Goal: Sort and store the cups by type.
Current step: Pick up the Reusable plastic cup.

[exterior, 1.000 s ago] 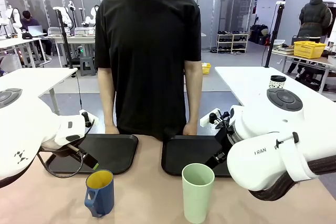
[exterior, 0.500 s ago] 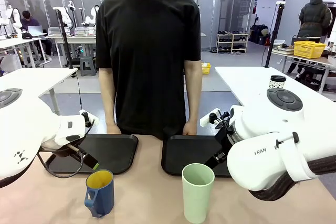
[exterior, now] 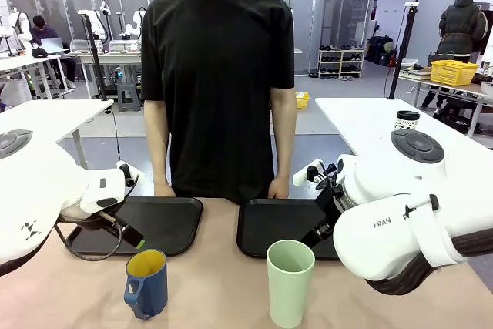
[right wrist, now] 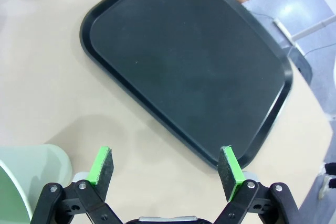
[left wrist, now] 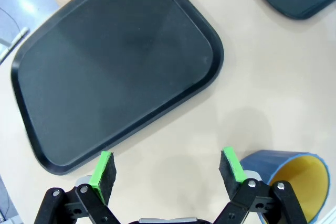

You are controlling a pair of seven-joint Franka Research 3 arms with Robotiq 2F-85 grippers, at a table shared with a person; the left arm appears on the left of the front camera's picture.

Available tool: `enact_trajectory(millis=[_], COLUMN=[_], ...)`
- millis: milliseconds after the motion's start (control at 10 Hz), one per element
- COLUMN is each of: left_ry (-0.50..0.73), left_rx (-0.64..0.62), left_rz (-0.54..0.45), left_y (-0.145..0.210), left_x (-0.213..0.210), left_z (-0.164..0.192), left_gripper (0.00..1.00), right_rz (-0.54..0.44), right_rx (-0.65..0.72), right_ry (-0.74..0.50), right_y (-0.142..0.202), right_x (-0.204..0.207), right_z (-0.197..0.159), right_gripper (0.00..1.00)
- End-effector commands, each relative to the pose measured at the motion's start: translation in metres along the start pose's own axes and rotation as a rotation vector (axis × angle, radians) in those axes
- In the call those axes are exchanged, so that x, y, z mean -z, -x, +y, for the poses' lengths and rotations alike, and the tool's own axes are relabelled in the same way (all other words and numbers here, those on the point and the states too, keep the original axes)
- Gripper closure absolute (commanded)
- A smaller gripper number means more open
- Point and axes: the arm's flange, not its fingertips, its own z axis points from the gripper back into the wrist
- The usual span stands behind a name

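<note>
Front: blue mug (exterior: 146,283) upright at near left, before the left tray (exterior: 166,225); green tumbler (exterior: 290,283) upright at near right, before the right tray (exterior: 269,229). Left wrist: left gripper (left wrist: 168,162) spread, empty; mug just outside one finger, so this arm is nearer. Right wrist: right gripper (right wrist: 167,162) spread, empty; tumbler just outside one finger.

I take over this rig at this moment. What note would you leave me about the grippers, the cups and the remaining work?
Left gripper: open, holds nothing, above the table between the left tray and the blue mug.
Right gripper: open, holds nothing, above the near edge of the right tray.
Blue mug: upright on the table before the left tray.
Green tumbler: upright on the table before the right tray.
Done: nothing; neither cup is on a tray.
Left: pick and store both cups.
</note>
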Motion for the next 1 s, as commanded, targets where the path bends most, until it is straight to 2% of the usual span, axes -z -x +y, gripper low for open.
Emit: enact_trajectory(millis=[0,300,500,800,900], left_ry=[-0.063,-0.1,-0.086,-0.084,-0.07], left_rx=[-0.025,0.003,0.069,0.108,0.128], left_rz=[-0.083,-0.205,-0.264,-0.258,-0.258], left_y=[-0.021,-0.042,-0.044,-0.038,-0.035], left_x=[-0.028,-0.087,-0.116,-0.116,-0.117], left_z=[-0.009,-0.041,-0.065,-0.072,-0.074], left_gripper=[0.0,0.0,0.0,0.0,0.0], right_rz=[-0.043,-0.105,-0.152,-0.175,-0.178], right_rx=[-0.037,-0.041,-0.048,-0.029,-0.064], right_ry=[0.099,0.253,0.306,0.338,0.297], right_y=[-0.023,-0.057,-0.059,-0.049,-0.064], right_x=[-0.035,-0.103,-0.133,-0.14,-0.153], right_z=[0.005,0.034,0.054,0.067,0.061], right_gripper=[0.0,0.0,0.0,0.0,0.0])
